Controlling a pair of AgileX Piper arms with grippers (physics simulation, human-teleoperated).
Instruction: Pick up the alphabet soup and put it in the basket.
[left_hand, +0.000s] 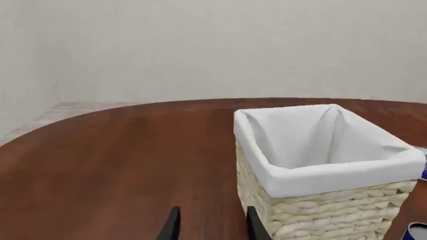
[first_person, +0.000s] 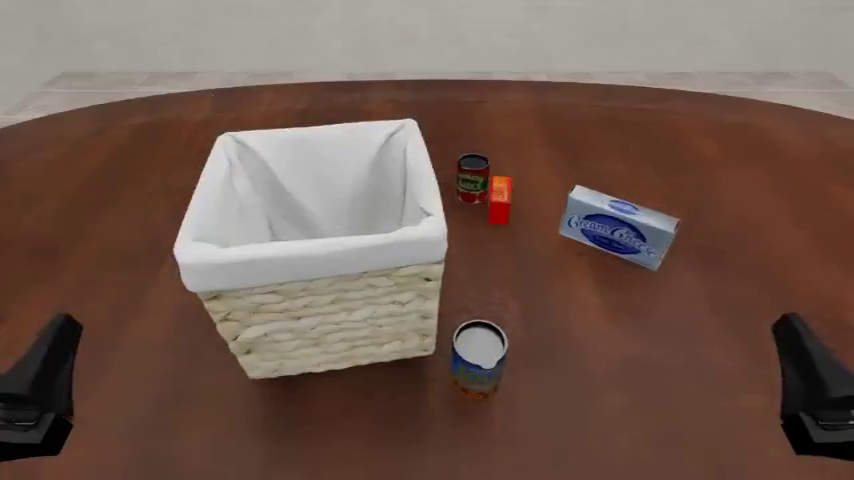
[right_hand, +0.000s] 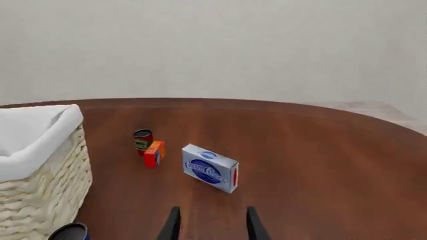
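The alphabet soup (first_person: 479, 357), a small can with a silver-grey top and a blue label, stands upright on the table just off the basket's near right corner. A sliver of it shows in the right wrist view (right_hand: 69, 232) and in the left wrist view (left_hand: 417, 231). The basket (first_person: 322, 297) is large, cream wicker, lined in white cloth, and holds nothing visible. My left gripper (left_hand: 209, 225) is open near the table's front left, well short of the can. My right gripper (right_hand: 209, 225) is open at the front right, also far from it.
A dark-topped red-and-green can (first_person: 473, 178) and a small orange box (first_person: 499, 199) stand behind the basket's right side. A blue-and-white cream cheese box (first_person: 618, 227) lies further right. The round brown table's far edge (first_person: 427, 84) meets a pale floor.
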